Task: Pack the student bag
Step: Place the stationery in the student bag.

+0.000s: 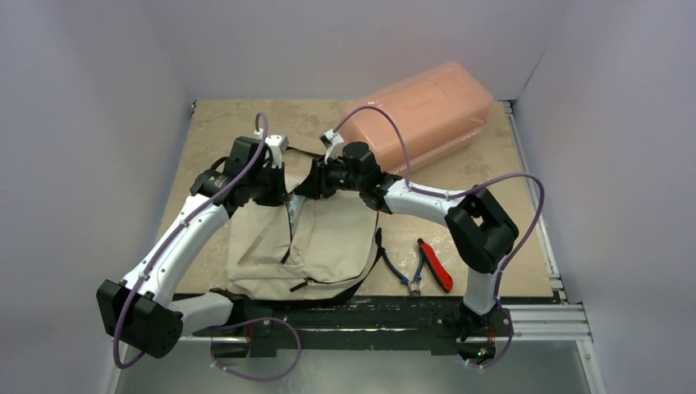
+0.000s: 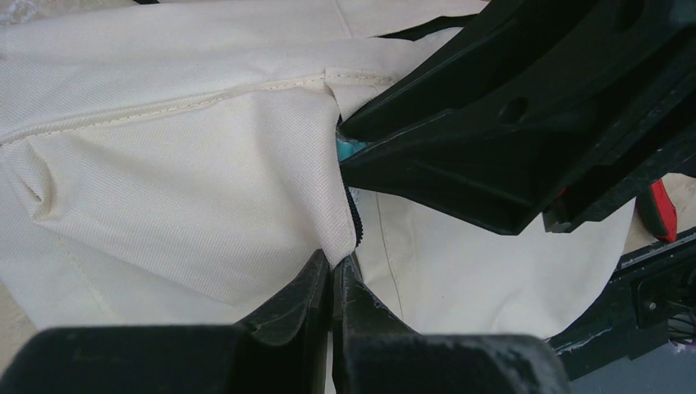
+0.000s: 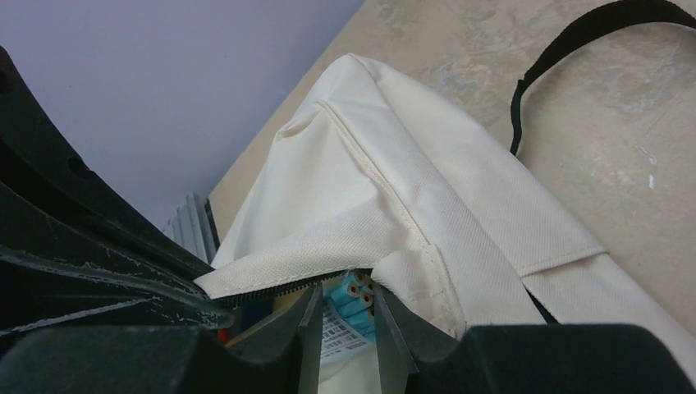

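Cream fabric, soft and slack: the bag point(image 1: 328, 246) sits on the worktop point(image 1: 213, 131) toward the middle of its near edge. Its base is nearest the arms and its mouth points at the far edge, so its long axis runs roughly near to far. The far end is hitched up off the surface where the two arms meet over it.

The left gripper point(image 2: 332, 271) is pinched tight on the lip of the opening, right at the zip point(image 3: 279, 287). The cloth is folded between its fingers. The right gripper point(image 3: 343, 310) stands narrow at the mouth, and a teal pencil pack point(image 3: 353, 297) shows through the gap between its fingers. From the look of it the pack is not held, but lies inside the opening beyond the fingertips.

I'd judge the bag light and floppy. It will sag, crease and close on itself unless the lip is kept pulled up and taut. Stitched seams, the zip trim or the black strap point(image 3: 574, 33) look like better holds than plain cloth, which would just bunch. The mouth is tight, so the pack may snag on the zip teeth.

A pink box point(image 1: 427, 111) lies at the far right corner. Pliers point(image 1: 396, 267) and red cutters point(image 1: 435, 267) lie just right of the bag, near the front edge.
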You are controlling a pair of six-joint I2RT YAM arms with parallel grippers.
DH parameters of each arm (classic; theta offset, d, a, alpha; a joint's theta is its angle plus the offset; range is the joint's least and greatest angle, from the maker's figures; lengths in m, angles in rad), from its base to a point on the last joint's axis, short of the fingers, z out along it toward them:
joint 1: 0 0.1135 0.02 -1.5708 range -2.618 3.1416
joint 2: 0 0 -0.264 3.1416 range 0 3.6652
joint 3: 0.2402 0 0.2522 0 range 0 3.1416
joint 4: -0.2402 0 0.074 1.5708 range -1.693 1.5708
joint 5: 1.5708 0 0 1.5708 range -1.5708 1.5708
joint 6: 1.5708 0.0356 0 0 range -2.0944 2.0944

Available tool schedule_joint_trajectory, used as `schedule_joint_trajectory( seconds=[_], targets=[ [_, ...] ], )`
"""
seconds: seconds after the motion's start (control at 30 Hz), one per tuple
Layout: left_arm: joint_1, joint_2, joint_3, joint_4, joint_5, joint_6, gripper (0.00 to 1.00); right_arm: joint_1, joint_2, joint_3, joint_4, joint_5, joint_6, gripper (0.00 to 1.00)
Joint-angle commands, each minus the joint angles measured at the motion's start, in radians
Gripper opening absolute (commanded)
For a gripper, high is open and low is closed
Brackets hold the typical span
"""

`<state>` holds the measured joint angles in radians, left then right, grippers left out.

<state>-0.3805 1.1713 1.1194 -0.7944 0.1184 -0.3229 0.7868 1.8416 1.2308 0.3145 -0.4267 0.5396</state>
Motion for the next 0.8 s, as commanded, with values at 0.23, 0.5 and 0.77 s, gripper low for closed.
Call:
schedule_joint_trajectory(
  seconds=[0.23, 0.5, 0.77],
  targets=[
    [-0.003, 0.018, 0.067, 0.120, 0.091, -0.066, 0.00, 0.023, 0.120, 0.023, 0.326, -0.120, 0.330, 0.35],
    [-0.003, -0.006, 0.004, 0.108, 0.050, -0.054, 0.00, -0.021, -0.031, 0.074, -0.218, 0.017, -0.014, 0.57],
    [-0.003, -0.001, -0.009, 0.124, 0.059, -0.054, 0.00, -0.021, -0.091, -0.005, -0.246, 0.000, -0.049, 0.62]
  ],
)
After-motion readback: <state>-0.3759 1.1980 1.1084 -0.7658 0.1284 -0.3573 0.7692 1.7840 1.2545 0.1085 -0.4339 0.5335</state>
